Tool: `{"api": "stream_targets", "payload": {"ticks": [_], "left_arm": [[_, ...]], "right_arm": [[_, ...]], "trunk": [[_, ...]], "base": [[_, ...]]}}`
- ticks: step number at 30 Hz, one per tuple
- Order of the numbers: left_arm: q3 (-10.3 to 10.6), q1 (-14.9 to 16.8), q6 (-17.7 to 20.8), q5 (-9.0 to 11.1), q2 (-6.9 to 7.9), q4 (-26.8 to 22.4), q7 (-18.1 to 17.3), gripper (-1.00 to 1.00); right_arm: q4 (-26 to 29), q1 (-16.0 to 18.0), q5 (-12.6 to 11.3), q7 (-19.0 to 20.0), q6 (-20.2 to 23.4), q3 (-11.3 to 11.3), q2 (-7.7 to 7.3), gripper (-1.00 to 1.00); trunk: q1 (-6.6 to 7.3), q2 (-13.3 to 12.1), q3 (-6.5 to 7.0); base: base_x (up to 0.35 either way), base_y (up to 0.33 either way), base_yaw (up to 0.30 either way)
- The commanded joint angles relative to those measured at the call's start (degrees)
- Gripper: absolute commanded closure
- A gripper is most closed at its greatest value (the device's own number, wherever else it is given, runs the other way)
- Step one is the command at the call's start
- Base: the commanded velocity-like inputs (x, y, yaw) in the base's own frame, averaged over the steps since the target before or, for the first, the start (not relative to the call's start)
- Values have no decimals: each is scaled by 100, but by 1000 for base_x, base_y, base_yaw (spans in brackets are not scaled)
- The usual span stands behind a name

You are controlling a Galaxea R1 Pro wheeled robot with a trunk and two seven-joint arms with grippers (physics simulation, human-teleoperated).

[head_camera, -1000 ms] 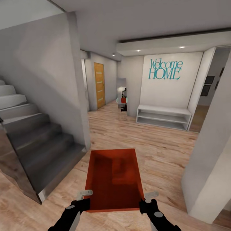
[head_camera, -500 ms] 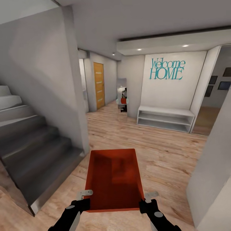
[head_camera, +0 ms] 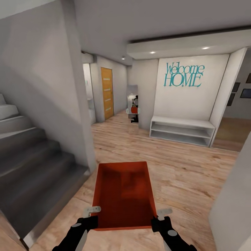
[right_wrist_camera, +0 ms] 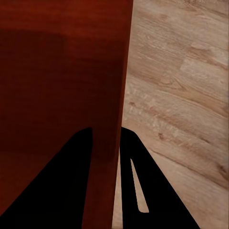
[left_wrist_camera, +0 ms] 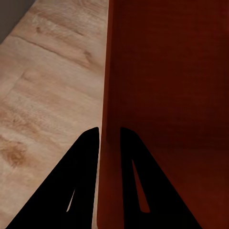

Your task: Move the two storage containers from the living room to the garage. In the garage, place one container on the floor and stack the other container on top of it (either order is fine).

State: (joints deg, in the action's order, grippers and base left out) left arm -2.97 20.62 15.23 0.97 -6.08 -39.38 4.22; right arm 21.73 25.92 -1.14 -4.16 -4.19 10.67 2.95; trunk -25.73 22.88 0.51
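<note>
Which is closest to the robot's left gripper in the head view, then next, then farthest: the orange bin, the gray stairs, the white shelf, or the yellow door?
1. Orange bin, held in the left gripper.
2. Gray stairs, off to the left.
3. White shelf, ahead on the right, under the Welcome sign.
4. Yellow door, down the hall.

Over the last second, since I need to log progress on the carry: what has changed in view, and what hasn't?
The whole head view has shifted: the staircase slides out toward the left and the white shelf drifts right, so the camera has moved with the robot, not the room. The storage container sits at the same spot in the view, with the left gripper and right gripper still clamped on its side walls.
</note>
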Motion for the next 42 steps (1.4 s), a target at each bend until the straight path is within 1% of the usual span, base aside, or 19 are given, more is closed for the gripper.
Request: {"api": "stream_targets", "payload": {"ticks": [1, 42], "left_arm": [[94, -6, -94, -53, -10, -17, 44, 100], [85, -6, -90, -53, 3, -17, 44, 100]], "right_arm": [[-20, 9, -97, -23, -11, -30, 180, 100], [-26, 9, -101, -23, -11, -30, 185, 100]], "trunk": [[-5, 4, -2], [-5, 4, -2]], "base": [[327, 0, 0], [327, 0, 0]]}}
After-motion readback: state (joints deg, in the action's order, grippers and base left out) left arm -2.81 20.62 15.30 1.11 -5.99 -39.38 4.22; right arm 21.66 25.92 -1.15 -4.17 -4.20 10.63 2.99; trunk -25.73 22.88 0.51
